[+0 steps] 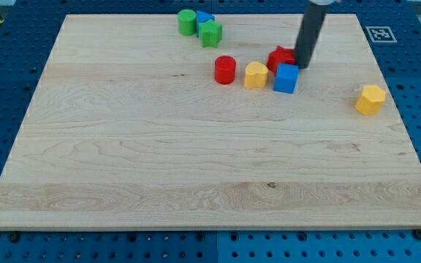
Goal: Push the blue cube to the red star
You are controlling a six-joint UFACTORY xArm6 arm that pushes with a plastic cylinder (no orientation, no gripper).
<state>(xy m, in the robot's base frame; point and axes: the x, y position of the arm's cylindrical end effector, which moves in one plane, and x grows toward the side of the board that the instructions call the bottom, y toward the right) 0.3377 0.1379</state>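
The blue cube sits on the wooden board toward the view's upper right. The red star lies just above it and touches it; part of the star is hidden by the rod. My tip is at the blue cube's upper right corner, right next to the star's right side. The dark rod rises from there to the view's top.
A yellow block sits just left of the blue cube, and a red cylinder left of that. A green cylinder, a small blue block and a green block cluster at the top. A yellow block lies at the right.
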